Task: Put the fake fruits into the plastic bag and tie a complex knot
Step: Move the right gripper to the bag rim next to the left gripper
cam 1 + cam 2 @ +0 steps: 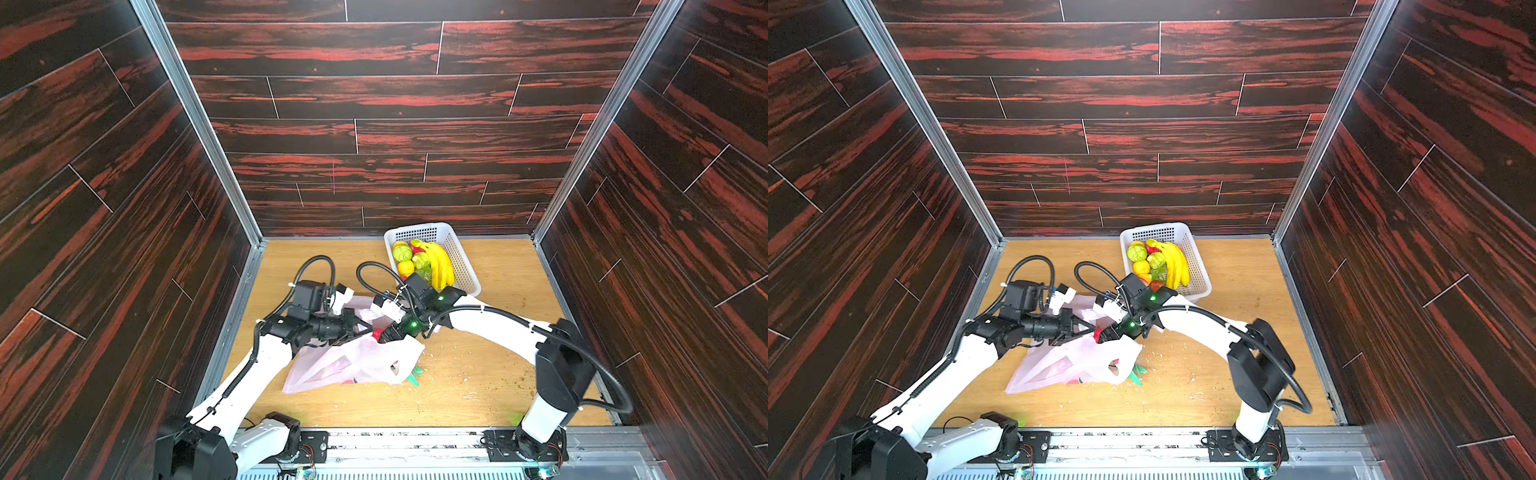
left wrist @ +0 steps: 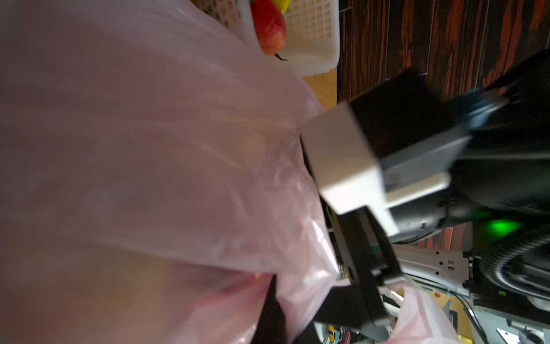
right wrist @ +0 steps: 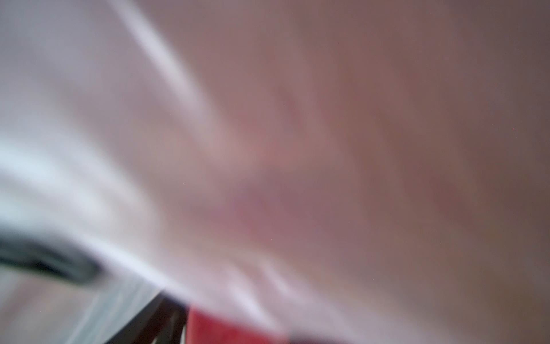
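The pale-pink plastic bag (image 1: 349, 361) (image 1: 1071, 361) lies crumpled mid-table. My left gripper (image 1: 368, 328) (image 2: 275, 286) is shut on its upper edge and lifts the film. My right gripper (image 1: 384, 334) (image 1: 1106, 332) reaches into the raised mouth with its jaws wide. A red fruit (image 1: 377, 333) (image 3: 226, 327) sits at its tips beside a dark finger (image 3: 160, 315); film hides the rest. A dragon fruit's green scales (image 1: 415, 374) poke out by a loose handle loop (image 1: 394, 368). No knot is in view. More fake fruits fill the basket: bananas (image 1: 441, 264), green lumpy ones (image 1: 402, 252), a lemon (image 1: 406, 268).
The white perforated basket (image 1: 462, 259) (image 1: 1192, 257) stands at the back, right of centre, just behind my right wrist. Dark wood-look walls close in the table on three sides. Small crumbs litter the wooden top (image 1: 478, 374) to the right of the bag.
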Available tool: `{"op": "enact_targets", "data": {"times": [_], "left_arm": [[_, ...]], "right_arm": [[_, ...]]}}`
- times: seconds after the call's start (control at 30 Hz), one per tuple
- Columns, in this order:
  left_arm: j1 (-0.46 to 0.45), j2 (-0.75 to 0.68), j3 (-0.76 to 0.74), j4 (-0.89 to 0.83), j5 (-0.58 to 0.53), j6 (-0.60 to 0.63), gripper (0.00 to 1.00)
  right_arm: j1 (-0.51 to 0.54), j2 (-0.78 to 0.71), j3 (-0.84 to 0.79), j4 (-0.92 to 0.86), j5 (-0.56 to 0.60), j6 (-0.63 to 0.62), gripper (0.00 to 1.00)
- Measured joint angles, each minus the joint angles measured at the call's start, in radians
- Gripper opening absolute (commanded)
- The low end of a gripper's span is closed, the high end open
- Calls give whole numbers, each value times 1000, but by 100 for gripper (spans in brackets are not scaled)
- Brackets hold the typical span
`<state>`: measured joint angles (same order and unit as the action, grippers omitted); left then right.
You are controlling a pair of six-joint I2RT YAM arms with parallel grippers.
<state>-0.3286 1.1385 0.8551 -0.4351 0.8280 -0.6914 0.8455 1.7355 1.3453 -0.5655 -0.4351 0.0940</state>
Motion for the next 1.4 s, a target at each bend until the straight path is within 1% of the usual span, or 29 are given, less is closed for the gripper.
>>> {"op": "enact_targets", "data": {"times": [0.23, 0.37, 0.63, 0.83, 0.93, 0.97, 1.03, 1.17, 1.4], "left_arm": [[-10, -6, 7, -14, -22, 7, 0], [-10, -14, 7, -21, -27, 13, 0], [-10, -14, 7, -20, -28, 14, 0], [-10, -14, 7, -8, -35, 6, 0], [-10, -16, 7, 3, -53, -10, 0], [-10, -20, 5, 13, -63, -22, 0], [-8, -34, -6, 41, -75, -50, 0], [10, -72, -42, 100, -80, -109, 0], [48, -107, -88, 135, -87, -151, 0]], "right_arm": [[-64, 6, 8, 38, 0, 71, 46], [-90, 37, 50, 52, 1, 93, 46], [-95, 74, 77, 102, -2, 162, 46], [-86, 103, 56, 211, -1, 266, 49], [-70, 108, 35, 275, 1, 317, 59], [-64, 108, 27, 293, 1, 327, 64], [-49, 108, 19, 320, 2, 336, 69], [-32, 113, 1, 398, -7, 349, 74], [-13, 145, 1, 470, -9, 358, 81]]}}
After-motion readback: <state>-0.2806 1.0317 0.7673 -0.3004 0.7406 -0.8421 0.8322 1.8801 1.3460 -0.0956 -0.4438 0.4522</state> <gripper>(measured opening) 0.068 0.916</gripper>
